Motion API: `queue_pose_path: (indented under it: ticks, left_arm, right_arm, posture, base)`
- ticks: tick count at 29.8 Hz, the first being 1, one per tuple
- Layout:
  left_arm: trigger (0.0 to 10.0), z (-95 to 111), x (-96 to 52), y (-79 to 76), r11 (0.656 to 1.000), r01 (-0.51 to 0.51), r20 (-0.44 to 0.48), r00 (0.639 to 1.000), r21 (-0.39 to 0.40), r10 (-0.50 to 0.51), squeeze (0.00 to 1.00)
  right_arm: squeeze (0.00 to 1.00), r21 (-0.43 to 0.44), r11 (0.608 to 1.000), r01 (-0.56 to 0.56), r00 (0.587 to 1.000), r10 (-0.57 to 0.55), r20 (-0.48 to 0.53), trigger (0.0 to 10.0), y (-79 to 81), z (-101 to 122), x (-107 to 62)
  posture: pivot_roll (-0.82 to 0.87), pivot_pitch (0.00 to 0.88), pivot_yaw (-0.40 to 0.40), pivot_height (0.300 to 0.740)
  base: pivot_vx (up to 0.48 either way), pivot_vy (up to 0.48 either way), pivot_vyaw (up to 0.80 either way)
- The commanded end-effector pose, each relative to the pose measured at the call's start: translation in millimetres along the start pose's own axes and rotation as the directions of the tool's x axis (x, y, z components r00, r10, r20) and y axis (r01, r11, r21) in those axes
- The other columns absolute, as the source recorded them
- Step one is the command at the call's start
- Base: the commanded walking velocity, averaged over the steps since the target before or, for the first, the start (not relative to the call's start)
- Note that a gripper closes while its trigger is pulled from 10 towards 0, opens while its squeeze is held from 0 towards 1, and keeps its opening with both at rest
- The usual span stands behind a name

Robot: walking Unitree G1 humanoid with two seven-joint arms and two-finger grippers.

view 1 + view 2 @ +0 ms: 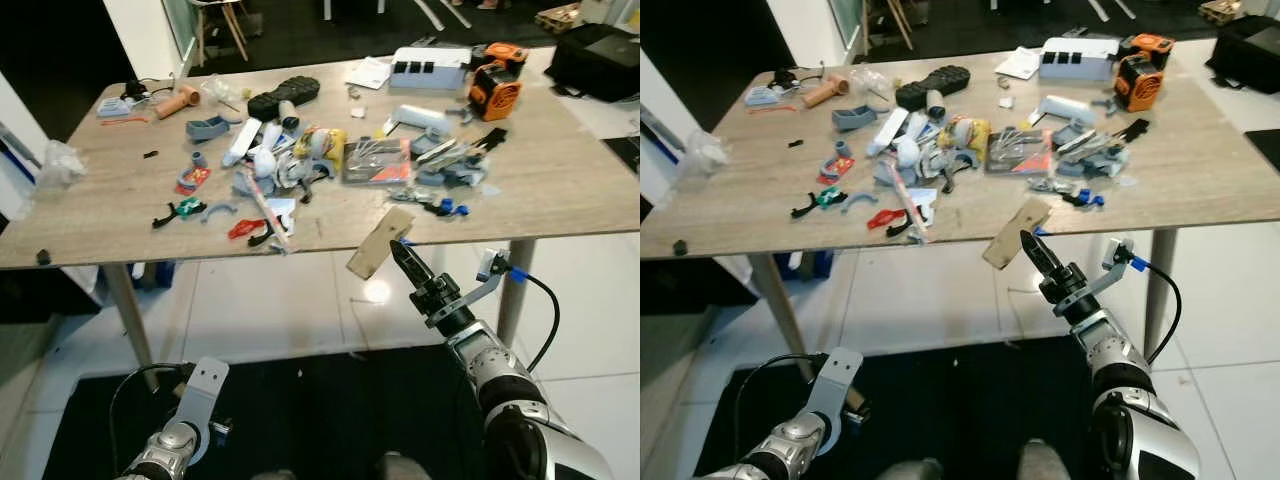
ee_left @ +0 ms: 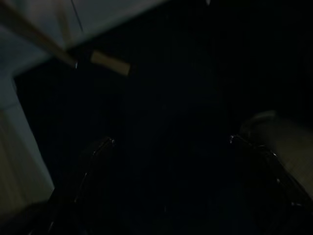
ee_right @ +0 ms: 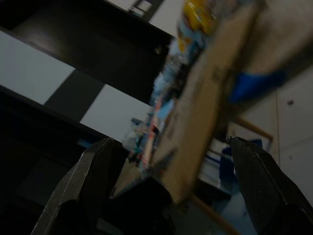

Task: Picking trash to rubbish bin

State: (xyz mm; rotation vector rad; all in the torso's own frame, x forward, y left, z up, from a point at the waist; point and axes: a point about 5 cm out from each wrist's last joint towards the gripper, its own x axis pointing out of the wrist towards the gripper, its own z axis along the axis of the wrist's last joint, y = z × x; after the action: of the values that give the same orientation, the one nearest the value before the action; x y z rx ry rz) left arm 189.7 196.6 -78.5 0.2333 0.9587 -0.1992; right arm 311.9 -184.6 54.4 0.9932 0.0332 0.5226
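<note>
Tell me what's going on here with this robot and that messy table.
The robot stands at a wooden table strewn with scraps and tools. Its right claw is open and empty near a flat piece of cardboard that juts over the table's near edge, with the floor below. The left claw hangs low and idle. No bin is in sight, and most of the clutter lies on the table.

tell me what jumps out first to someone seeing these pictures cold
The right gripper stands out first: raised before the near edge of the wooden table, it reaches open toward a flat piece of brown cardboard. Behind it, a heap of mixed litter covers the table's middle, with an orange tool at the far right. The left gripper hangs low over the dark mat.
</note>
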Motion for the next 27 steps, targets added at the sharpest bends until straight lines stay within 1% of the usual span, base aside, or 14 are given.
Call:
queue_pose_path:
  ticks: [1, 5, 6, 7, 9, 13, 15, 16, 17, 18, 19, 24, 27]
  left_arm:
    - [10.0, -9.8, -3.3, 6.8, 1.0, -0.012, -0.018, 1.0, 0.01, 0.012, 0.0]
    - [10.0, -17.6, -5.7, 8.0, 1.0, -0.006, -0.023, 1.0, 0.01, 0.007, 0.0]
    - [10.0, -20.3, -6.6, 8.1, 1.0, -0.002, -0.026, 1.0, 0.01, 0.002, 0.0]
    - [10.0, -20.3, -6.6, 8.1, 1.0, -0.002, -0.026, 1.0, 0.01, 0.002, 0.0]
    - [10.0, -23.9, -7.8, 8.2, 1.0, 0.001, -0.026, 1.0, 0.011, -0.001, 0.0]
    - [10.0, -25.2, -8.3, 8.1, 1.0, 0.002, -0.024, 1.0, 0.011, -0.001, 0.0]
    - [10.0, -27.8, -9.3, 7.9, 1.0, 0.005, -0.021, 1.0, 0.014, -0.004, 0.0]
    - [10.0, -27.8, -9.3, 7.9, 1.0, 0.005, -0.021, 1.0, 0.014, -0.004, 0.0]
    - [10.0, -29.0, -9.7, 7.6, 1.0, 0.007, -0.021, 1.0, 0.015, -0.007, 0.0]
    - [10.0, -29.7, -9.9, 7.4, 1.0, 0.008, -0.021, 1.0, 0.016, -0.008, 0.0]
    - [10.0, -30.6, -10.2, 7.1, 1.0, 0.009, -0.021, 1.0, 0.017, -0.009, 0.0]
    - [10.0, -31.3, -10.4, 6.5, 1.0, 0.01, -0.019, 1.0, 0.018, -0.01, 0.0]
    - [10.0, -30.4, -10.1, 5.9, 1.0, 0.012, -0.018, 1.0, 0.019, -0.012, 0.0]
  right_arm:
    - [0.0, 0.023, 1.0, 0.012, 1.0, -0.012, 0.011, 10.0, -0.3, -4.7, 1.0]
    - [0.0, 0.022, 1.0, 0.009, 1.0, -0.01, 0.023, 10.0, 1.1, -1.2, 3.7]
    - [0.0, 0.017, 1.0, 0.0, 0.999, -0.001, 0.036, 10.0, 2.6, 3.2, 6.0]
    - [0.0, 0.017, 1.0, 0.0, 0.999, -0.001, 0.036, 10.0, 2.6, 3.2, 6.0]
    - [0.0, 0.006, 1.0, -0.027, 0.998, 0.027, 0.058, 10.0, 6.1, 10.6, 10.3]
    - [0.0, 0.002, 0.999, -0.045, 0.997, 0.045, 0.066, 10.0, 8.6, 13.7, 12.9]
    - [0.0, -0.009, 0.997, -0.082, 0.994, 0.083, 0.064, 10.0, 14.5, 17.3, 21.2]
    - [0.0, -0.009, 0.997, -0.082, 0.994, 0.083, 0.064, 10.0, 14.5, 17.3, 21.2]
    - [0.0, -0.013, 0.995, -0.096, 0.993, 0.096, 0.061, 10.0, 18.1, 18.7, 27.4]
    - [0.0, -0.017, 0.995, -0.099, 0.993, 0.1, 0.06, 8.3, 19.5, 19.1, 30.1]
    - [0.0, -0.02, 0.995, -0.101, 0.993, 0.102, 0.057, 0.0, 21.5, 19.1, 33.8]
    - [0.0, -0.021, 0.994, -0.104, 0.993, 0.104, 0.052, 0.0, 24.4, 17.9, 38.8]
    - [0.0, -0.02, 0.995, -0.097, 0.994, 0.098, 0.049, 0.0, 24.0, 17.5, 39.1]
  posture:
    - [0.12, 0.155, 0.11, 0.74]
    - [0.12, 0.181, 0.116, 0.74]
    - [0.12, 0.189, 0.118, 0.74]
    - [0.12, 0.189, 0.118, 0.74]
    - [0.13, 0.198, 0.12, 0.74]
    - [0.14, 0.2, 0.121, 0.74]
    - [0.15, 0.213, 0.123, 0.74]
    - [0.15, 0.213, 0.123, 0.74]
    - [0.15, 0.218, 0.122, 0.74]
    - [0.16, 0.219, 0.121, 0.74]
    - [0.16, 0.221, 0.12, 0.74]
    - [0.16, 0.222, 0.116, 0.74]
    - [0.16, 0.221, 0.115, 0.74]
  base:
    - [0.0, 0.0, 0.0]
    - [0.0, 0.0, 0.0]
    - [0.0, 0.0, 0.0]
    - [0.0, 0.0, 0.0]
    - [0.0, 0.0, 0.0]
    - [0.0, 0.0, 0.0]
    - [0.0, 0.0, 0.0]
    - [0.0, 0.0, 0.0]
    - [0.0, 0.0, 0.0]
    - [0.0, 0.0, 0.0]
    - [0.0, 0.0, 0.0]
    - [0.0, 0.0, 0.0]
    - [0.0, 0.0, 0.0]
